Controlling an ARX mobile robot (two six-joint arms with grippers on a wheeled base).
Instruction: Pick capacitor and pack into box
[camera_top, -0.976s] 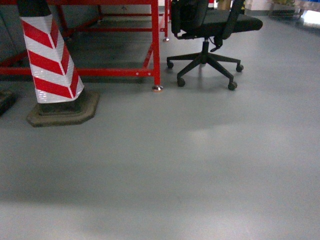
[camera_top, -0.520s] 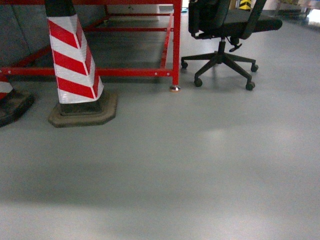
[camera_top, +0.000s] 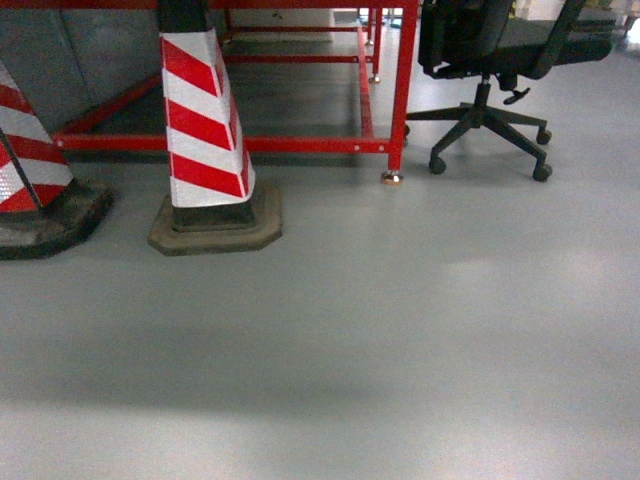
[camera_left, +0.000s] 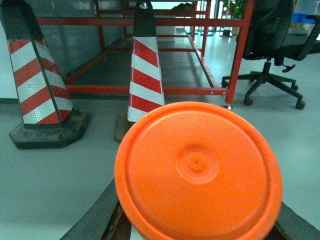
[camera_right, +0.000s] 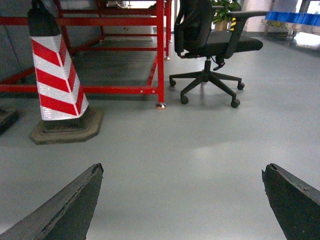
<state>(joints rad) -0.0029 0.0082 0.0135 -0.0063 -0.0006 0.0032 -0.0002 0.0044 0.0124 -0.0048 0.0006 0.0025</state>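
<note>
The left tool (camera_left: 197, 212) grips a single orange, round, smooth-faced plastic capacitor (camera_left: 197, 172). Its dark fingers (camera_left: 102, 212) show at both lower corners, hard against the rim. The flat end faces the camera and the body is hidden, so I cannot tell its length. I judge it light and rigid, with a glossy skin that could slip. A hold across the round sides, square to its axis, looks the safest. The right tool (camera_right: 182, 170) is spread wide with nothing between its fingers, only grey floor (camera_top: 350, 350).

The pale pink plastic box with a white lid appears in no view, so one capacitor and no box can be counted.

From the left stand two red-and-white striped traffic cones on dark bases, one at the edge (camera_top: 30, 150) and one nearer the middle (camera_top: 205, 130). After them come one red steel frame (camera_top: 405, 90) and one black wheeled office chair (camera_top: 490, 110).
</note>
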